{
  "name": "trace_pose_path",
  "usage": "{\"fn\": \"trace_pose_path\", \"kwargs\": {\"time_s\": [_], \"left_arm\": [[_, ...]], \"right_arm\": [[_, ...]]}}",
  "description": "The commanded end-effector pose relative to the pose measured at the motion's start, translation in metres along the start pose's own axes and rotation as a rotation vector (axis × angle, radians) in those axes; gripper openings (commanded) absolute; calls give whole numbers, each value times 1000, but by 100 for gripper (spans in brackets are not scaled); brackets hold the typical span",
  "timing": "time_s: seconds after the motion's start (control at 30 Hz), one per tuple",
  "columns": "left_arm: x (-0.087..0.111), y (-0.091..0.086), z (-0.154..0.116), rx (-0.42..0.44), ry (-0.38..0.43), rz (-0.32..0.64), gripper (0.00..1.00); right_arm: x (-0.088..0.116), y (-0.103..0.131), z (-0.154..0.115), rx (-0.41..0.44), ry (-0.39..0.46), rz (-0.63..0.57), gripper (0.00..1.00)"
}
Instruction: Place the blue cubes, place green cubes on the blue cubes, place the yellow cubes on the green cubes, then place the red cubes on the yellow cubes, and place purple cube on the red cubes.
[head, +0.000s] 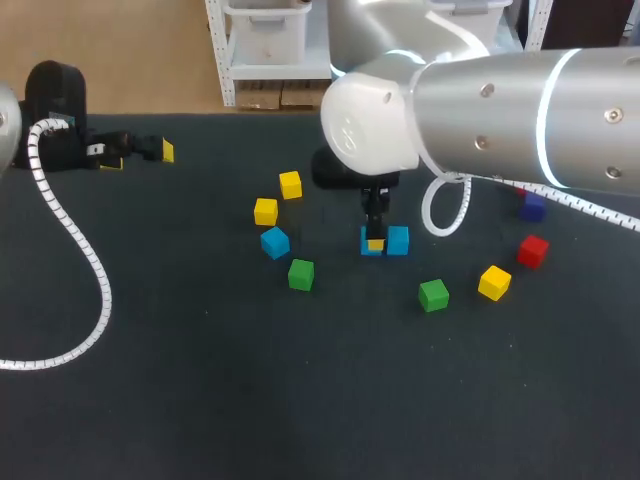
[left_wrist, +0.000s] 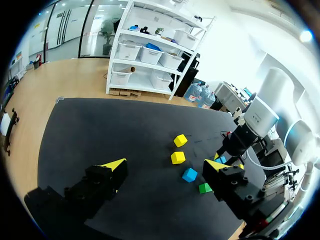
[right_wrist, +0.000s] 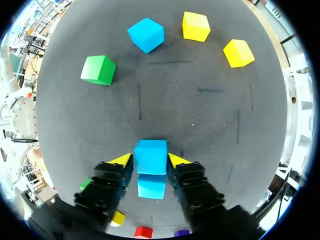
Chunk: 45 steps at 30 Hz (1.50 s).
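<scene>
My right gripper stands over the table's middle with a blue cube resting on the table between its yellow tips. Narrow gaps show on both sides, so it is open. A second blue cube sits against the first one, on its right in the head view. A third blue cube lies to the left, with a green cube and two yellow cubes nearby. My left gripper is wide open and empty at the far left.
Right of the pair lie a green cube, a yellow cube, a red cube and a purple cube. My left arm's white cable loops over the table's left side.
</scene>
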<state>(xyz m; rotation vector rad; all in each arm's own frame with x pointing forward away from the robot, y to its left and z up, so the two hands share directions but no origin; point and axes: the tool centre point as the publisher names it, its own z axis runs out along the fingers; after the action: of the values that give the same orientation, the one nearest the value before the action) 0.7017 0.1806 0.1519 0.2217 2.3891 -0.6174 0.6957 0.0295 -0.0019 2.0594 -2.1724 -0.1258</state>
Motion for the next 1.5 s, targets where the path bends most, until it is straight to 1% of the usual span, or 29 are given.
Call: {"fn": "trace_pose_path", "kwargs": {"time_s": [0.03, 0.17, 0.27, 0.47, 0.6, 0.7, 0.87, 1.0, 1.13, 1.5], "left_arm": [[2, 2, 0, 11, -7, 3, 100], [2, 2, 0, 11, -7, 3, 100], [2, 2, 0, 11, -7, 3, 100], [2, 2, 0, 11, -7, 3, 100], [2, 2, 0, 11, -7, 3, 100], [2, 2, 0, 11, -7, 3, 100], [2, 2, 0, 11, -7, 3, 100], [2, 2, 0, 11, -7, 3, 100], [2, 2, 0, 11, -7, 3, 100], [2, 2, 0, 11, -7, 3, 100]], "right_arm": [[-1, -3, -1, -8, -3, -1, 100], [0, -3, -1, -7, -8, 1, 100], [4, -3, -6, 4, -15, 8, 100], [24, -3, -29, 64, -43, 50, 100], [29, -1, -41, 104, -54, 63, 100], [27, 3, -47, 117, -62, 58, 100], [16, 13, -54, 126, -68, 46, 100], [9, 24, -62, 145, -106, 31, 100], [2, 37, -69, 165, -109, 7, 100], [-2, 60, -92, 203, -124, -17, 100]]}}
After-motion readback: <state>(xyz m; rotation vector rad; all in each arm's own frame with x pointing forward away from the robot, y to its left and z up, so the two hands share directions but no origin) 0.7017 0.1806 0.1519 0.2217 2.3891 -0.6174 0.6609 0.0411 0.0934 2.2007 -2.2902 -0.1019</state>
